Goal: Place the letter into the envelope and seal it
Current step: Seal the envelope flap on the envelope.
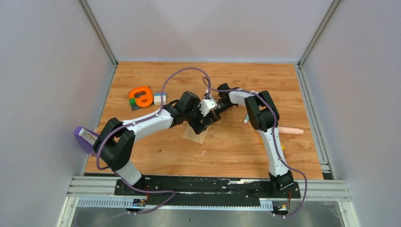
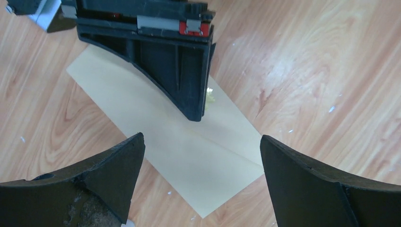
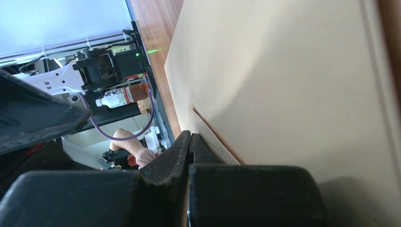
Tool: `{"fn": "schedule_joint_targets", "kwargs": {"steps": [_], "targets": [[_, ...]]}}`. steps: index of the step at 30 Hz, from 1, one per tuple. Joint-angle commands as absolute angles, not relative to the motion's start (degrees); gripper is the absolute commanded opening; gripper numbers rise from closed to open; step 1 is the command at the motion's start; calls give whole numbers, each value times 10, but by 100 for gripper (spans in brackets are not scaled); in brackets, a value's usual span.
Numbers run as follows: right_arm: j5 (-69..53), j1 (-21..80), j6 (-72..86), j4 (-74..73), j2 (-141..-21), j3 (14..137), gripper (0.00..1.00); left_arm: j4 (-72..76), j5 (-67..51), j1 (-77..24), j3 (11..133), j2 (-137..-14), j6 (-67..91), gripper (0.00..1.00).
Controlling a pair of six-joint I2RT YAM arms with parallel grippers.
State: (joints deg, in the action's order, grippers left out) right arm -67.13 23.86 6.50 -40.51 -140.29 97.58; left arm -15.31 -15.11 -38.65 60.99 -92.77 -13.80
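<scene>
The tan envelope (image 2: 189, 151) lies flat on the wooden table, its fold seams showing; it also shows in the top view (image 1: 197, 136) and fills the right wrist view (image 3: 283, 71). My left gripper (image 2: 201, 142) is open, its jaws spread wide a little above the envelope's near end. My right gripper (image 3: 190, 135) is shut, and its tips pinch a lifted paper edge of the envelope; its black finger (image 2: 191, 90) shows in the left wrist view. Both grippers meet over the envelope in the top view, the left gripper (image 1: 197, 124) and the right gripper (image 1: 213, 117). The letter is not in view.
An orange tape roll (image 1: 142, 96) and small coloured blocks (image 1: 159, 98) lie at the back left. A purple roll (image 1: 85, 137) sits at the table's left edge. A pink cylinder (image 1: 290, 130) and a small white object (image 1: 246, 118) lie on the right.
</scene>
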Motion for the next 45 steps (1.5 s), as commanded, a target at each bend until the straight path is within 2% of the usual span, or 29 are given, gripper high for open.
{"fn": "schedule_joint_targets", "kwargs": {"steps": [1, 12, 36, 45], "targets": [[-650, 234, 74, -413, -1430, 982, 0, -89, -26, -408, 588, -901, -192, 100], [-659, 232, 72, -417, -1426, 983, 0, 18, 137, -471, 531, -927, -267, 100], [-674, 219, 73, -421, -1421, 980, 0, -5, 207, -485, 608, -1069, -278, 98], [-638, 190, 75, -420, -1408, 1001, 0, -40, 169, -490, 610, -1066, -275, 96]]}}
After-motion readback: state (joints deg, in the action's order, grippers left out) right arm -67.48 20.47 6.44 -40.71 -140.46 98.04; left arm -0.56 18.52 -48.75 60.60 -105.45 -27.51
